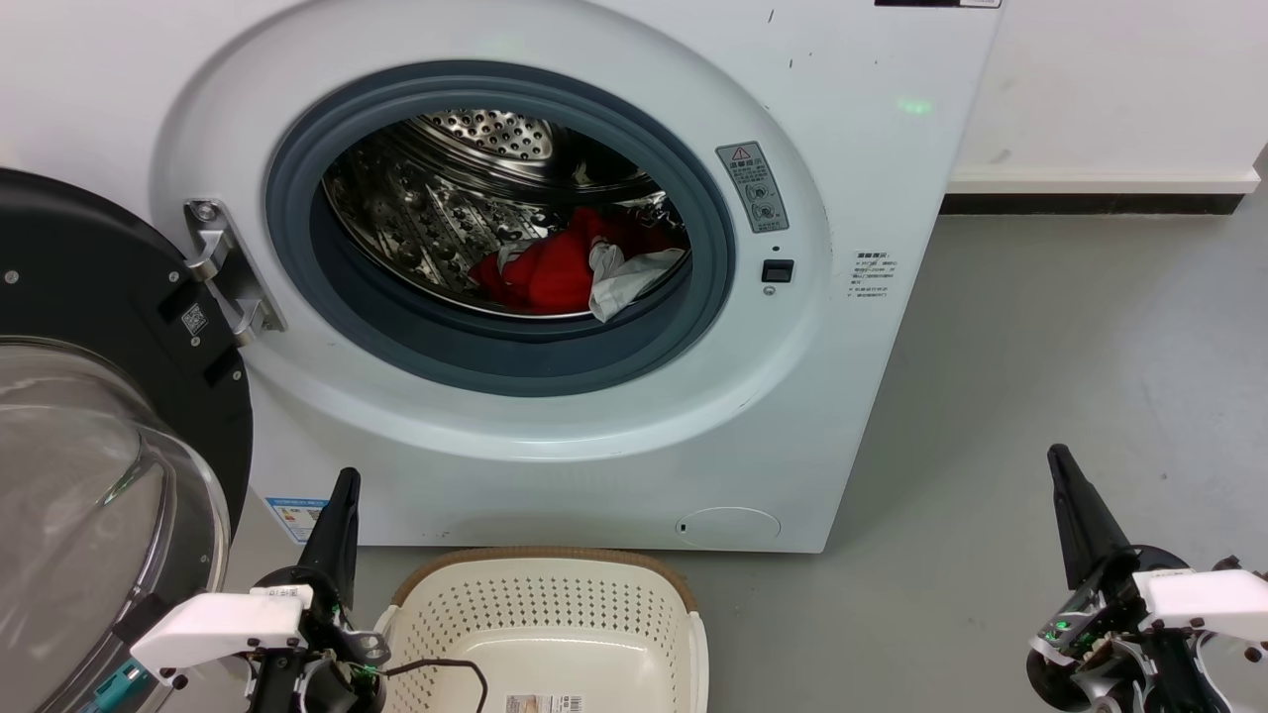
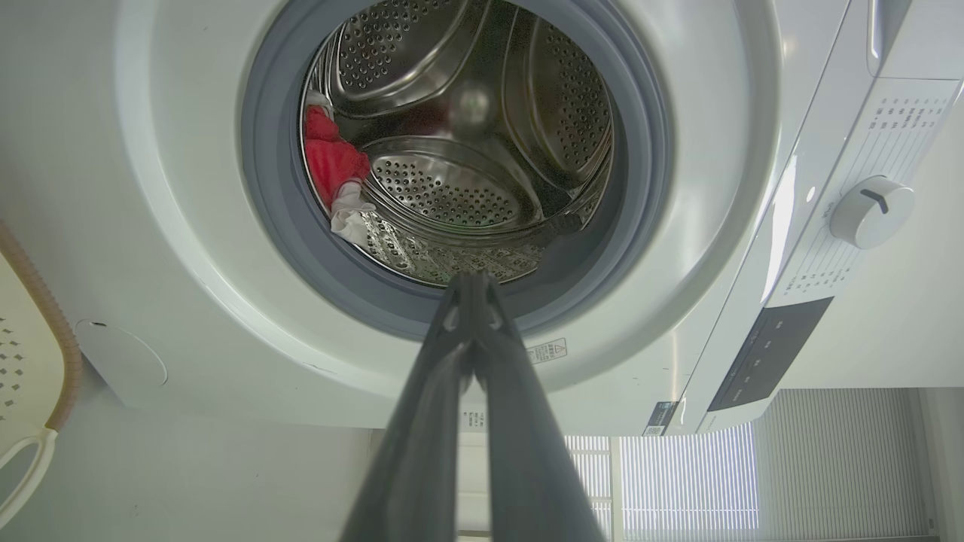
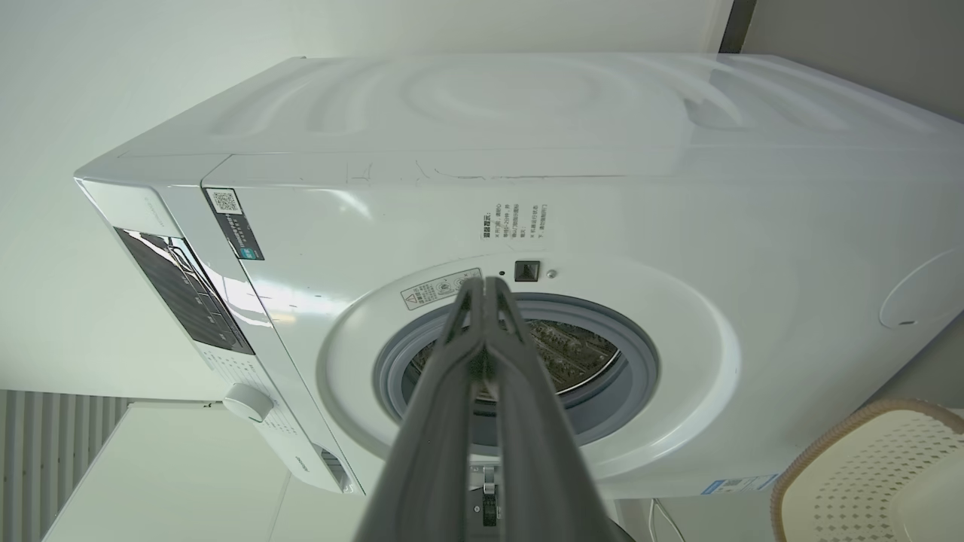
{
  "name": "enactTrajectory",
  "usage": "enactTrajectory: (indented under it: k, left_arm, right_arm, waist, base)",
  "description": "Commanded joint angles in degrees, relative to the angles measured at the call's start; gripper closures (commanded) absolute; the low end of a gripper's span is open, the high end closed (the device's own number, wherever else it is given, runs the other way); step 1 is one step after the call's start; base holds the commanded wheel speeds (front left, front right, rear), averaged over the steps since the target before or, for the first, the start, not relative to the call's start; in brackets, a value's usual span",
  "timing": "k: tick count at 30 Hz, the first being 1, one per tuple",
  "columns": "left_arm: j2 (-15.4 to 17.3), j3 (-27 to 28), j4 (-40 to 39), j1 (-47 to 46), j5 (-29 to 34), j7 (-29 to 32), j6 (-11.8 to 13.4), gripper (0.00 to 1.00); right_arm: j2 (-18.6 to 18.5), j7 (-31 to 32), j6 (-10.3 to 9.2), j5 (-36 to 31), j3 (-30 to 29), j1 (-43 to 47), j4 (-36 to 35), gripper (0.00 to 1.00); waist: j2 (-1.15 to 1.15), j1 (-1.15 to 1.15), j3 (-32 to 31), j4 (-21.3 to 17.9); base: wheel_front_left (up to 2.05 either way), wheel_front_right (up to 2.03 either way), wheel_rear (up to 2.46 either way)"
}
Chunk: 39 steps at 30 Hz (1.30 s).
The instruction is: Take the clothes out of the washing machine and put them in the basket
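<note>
Head view: clothes (image 1: 555,272) low in drum of washer (image 1: 872,198), door (image 1: 89,416) swung open at left, basket (image 1: 555,624) on floor below. Left gripper (image 1: 342,495) and right gripper (image 1: 1062,470) both closed, empty, well short of opening.

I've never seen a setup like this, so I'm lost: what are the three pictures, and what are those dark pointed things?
They come from one two-armed robot. The head view looks down at a washing machine with its door swung open; red and white clothes lie in the drum, and an empty basket sits on the floor in front. The dark points are the left gripper and right gripper. The other two pictures look along each gripper's fingers from the wrist. Both grippers are shut, holding nothing.
</note>
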Motion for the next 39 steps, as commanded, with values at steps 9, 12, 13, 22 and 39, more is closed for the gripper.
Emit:
enactTrajectory:
  k: [9,12,13,22,39]
  left_arm:
    - [-0.1,0.1,0.0,-0.3,-0.1,0.1,-0.1,1.00]
    - [-0.1,0.1,0.0,-0.3,-0.1,0.1,-0.1,1.00]
    - [-0.1,0.1,0.0,-0.3,-0.1,0.1,-0.1,1.00]
    - [0.0,-0.2,0.5,0.3,0.0,-0.2,0.0,0.00]
    - [-0.1,-1.7,-3.1,1.7,15.4,-4.7,2.7,0.00]
  right_arm:
    - [0.2,0.0,0.00,-0.3,0.0,-0.8,0.1,1.00]
    - [0.2,0.0,0.00,-0.3,0.0,-0.8,0.1,1.00]
    - [0.2,0.0,0.00,-0.3,0.0,-0.8,0.1,1.00]
    - [0.0,-0.1,0.00,0.0,0.1,0.3,0.5,0.00]
    - [0.0,-4.6,0.00,-14.9,-0.2,2.4,-2.5,0.00]
  waist:
    - [0.00,0.00,0.0,0.0]
    - [0.00,0.00,0.0,0.0]
    - [0.00,0.00,0.0,0.0]
    - [0.00,0.00,0.0,0.0]
    - [0.00,0.00,0.2,0.0]
  base:
    - [0.00,0.00,0.00]
    - [0.00,0.00,0.00]
    - [0.00,0.00,0.00]
    - [0.00,0.00,0.00]
    - [0.00,0.00,0.00]
